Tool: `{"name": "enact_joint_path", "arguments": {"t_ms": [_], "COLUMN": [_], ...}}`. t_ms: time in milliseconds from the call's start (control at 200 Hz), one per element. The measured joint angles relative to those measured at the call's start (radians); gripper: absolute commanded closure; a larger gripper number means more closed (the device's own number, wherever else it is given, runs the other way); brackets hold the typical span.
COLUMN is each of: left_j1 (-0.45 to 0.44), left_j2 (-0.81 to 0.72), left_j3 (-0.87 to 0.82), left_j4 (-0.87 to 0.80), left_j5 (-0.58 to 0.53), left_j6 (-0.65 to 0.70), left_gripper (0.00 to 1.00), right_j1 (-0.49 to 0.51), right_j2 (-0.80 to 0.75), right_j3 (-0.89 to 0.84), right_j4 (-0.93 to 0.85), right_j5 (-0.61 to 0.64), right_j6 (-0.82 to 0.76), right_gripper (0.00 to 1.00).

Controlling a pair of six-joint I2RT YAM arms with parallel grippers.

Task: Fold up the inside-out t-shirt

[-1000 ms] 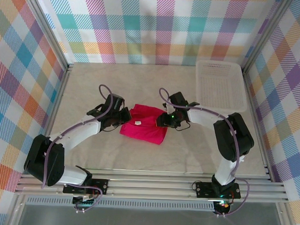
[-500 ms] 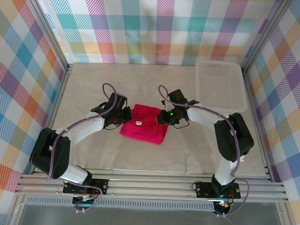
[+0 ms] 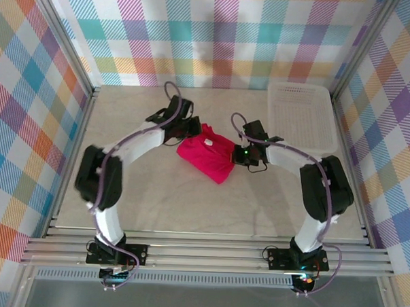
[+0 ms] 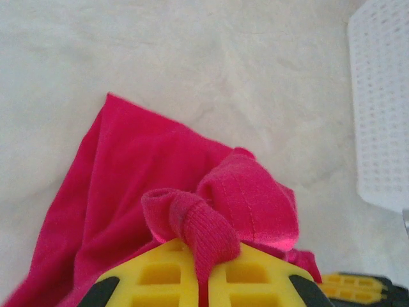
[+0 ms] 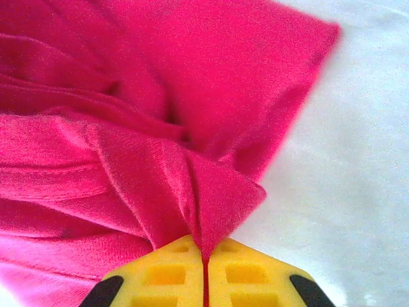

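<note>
1. Garment: the inside-out t-shirt (image 3: pixel 206 155) lies bunched in a compact red heap on the tabletop (image 3: pixel 155 199). It sits about midway between the left and right edges and somewhat nearer the far edge than the near one. A small white tag (image 3: pixel 208 143) shows on its upper surface.
2. Left side: the left gripper (image 3: pixel 191 131) is at the heap's far-left edge. In the left wrist view its yellow fingers (image 4: pixel 153 275) are pressed together on a rolled, ribbed fold of the red cloth, which rises from between them. The rest of the shirt spreads away over the tabletop.
3. Right side: the right gripper (image 3: pixel 240 154) is at the heap's right edge. In the right wrist view its fingers (image 5: pixel 166 275) meet along a thin line, with a pinched peak of red fabric caught in the seam.
4. Surroundings: a white mesh basket (image 3: pixel 302 117) occupies the far-right corner of the tabletop, apart from the shirt.
5. Clearance: the part of the heap in the left gripper is raised off the tabletop.
</note>
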Motion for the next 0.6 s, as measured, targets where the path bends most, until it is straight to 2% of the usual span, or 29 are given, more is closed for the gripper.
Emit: {"name": "enact_joint_path", "arguments": {"t_ms": [145,250,370,480,605], "left_j1": [0.007,0.019,0.037,0.048,0.055], "left_j2": [0.326,0.451,0.46,0.459,0.428], "left_j3": [0.267,0.367,0.43,0.437,0.362], "left_j4": [-0.039,-0.078,-0.115,-0.116,-0.119], "left_j5": [0.043,0.068,0.098,0.097,0.078], "left_j6": [0.035,0.042,0.043,0.05,0.052], "left_gripper": [0.97,0.94,0.73,0.65,0.58], "right_j1": [-0.037,-0.036,-0.036,-0.035,-0.035], "right_j2": [0.071,0.066,0.06,0.051,0.046], "right_j3": [-0.013,-0.024,-0.024,0.008,0.113], "right_j4": [0.024,0.042,0.037,-0.012,-0.102], "right_j5": [0.033,0.047,0.057,0.072,0.1], "right_j6": [0.047,0.06,0.062,0.047,0.018], "right_gripper": [1.0,1.0,1.0,1.0,1.0]}}
